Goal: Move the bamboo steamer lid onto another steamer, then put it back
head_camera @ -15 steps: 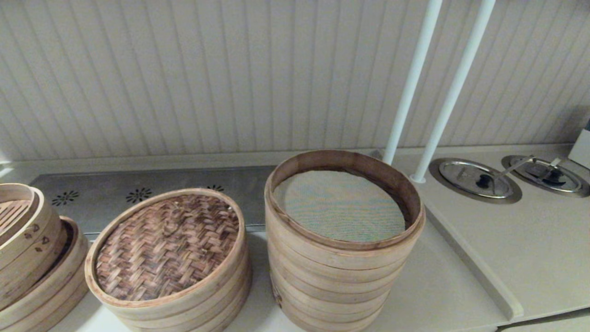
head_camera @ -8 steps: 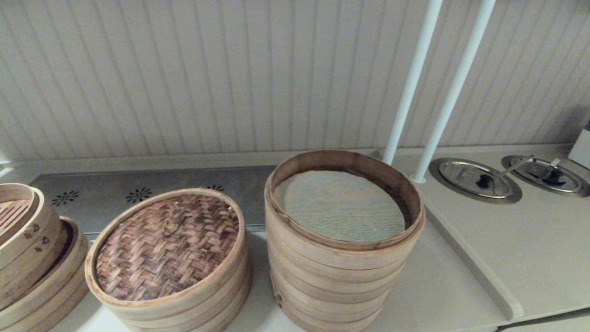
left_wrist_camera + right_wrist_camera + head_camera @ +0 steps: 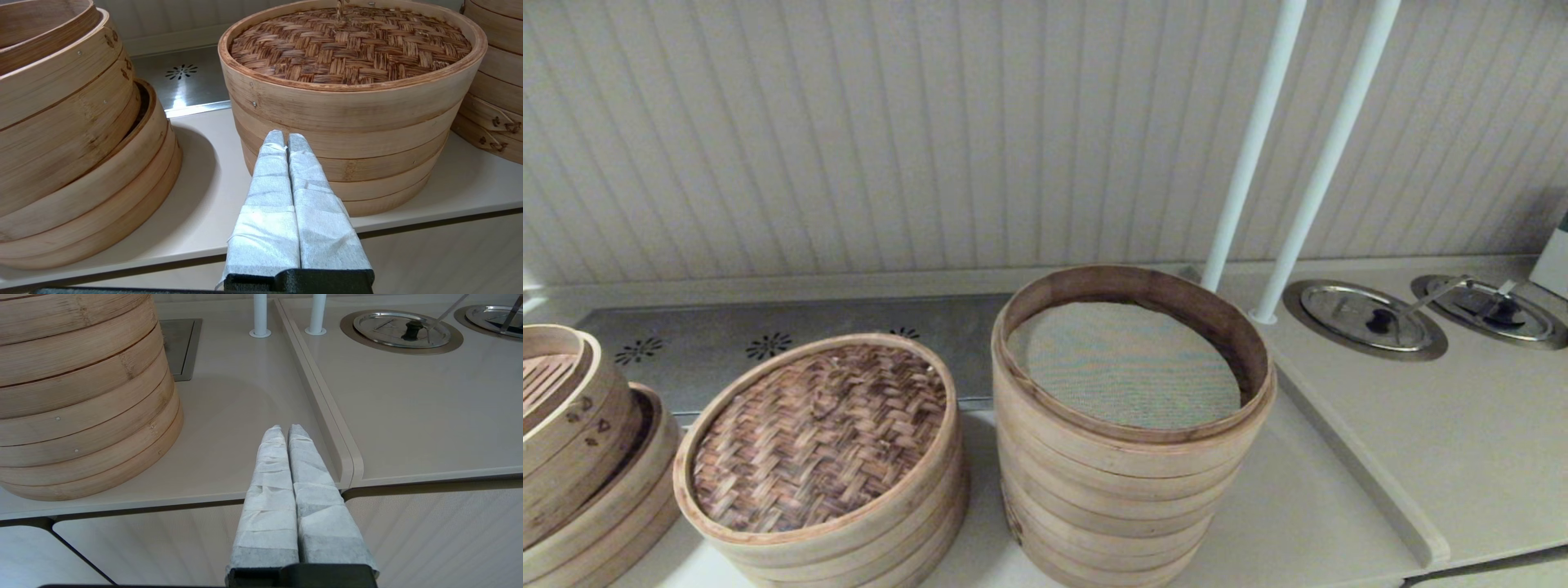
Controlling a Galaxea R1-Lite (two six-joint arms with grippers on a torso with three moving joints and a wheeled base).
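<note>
A wall of pale vertical panelling point(image 3: 931, 139) closes the room behind a long beige counter point(image 3: 1437, 457), and everything below is placed from the tall steamer stack point(image 3: 1131, 441) that stands near the counter's middle. This stack of pale bamboo rings is open at the top and shows a grey-green mesh liner point(image 3: 1123, 363) inside its rim. Behind it and to its left, a stainless steel strip point(image 3: 792, 343) with flower-shaped perforations is set into the counter along the wall. Just left of the stack, close but apart from it, sits a lower steamer point(image 3: 849, 539); the bamboo steamer lid point(image 3: 821, 433) rests on top of it, dark herringbone weave facing up. Farther left lie tilted trays point(image 3: 572, 441) with burnt-in marks. Behind the stack to its right, two white poles point(image 3: 1298, 155) rise from the counter, and beyond them two round steel covers point(image 3: 1364, 314) are sunk into the surface.

The left gripper point(image 3: 286, 136) hangs at the counter's front edge, in front of the lidded steamer, its cloth-wrapped fingers pressed together on nothing. The right gripper point(image 3: 285, 429) hangs at the front edge to the right of the stack, its fingers likewise together and empty.
</note>
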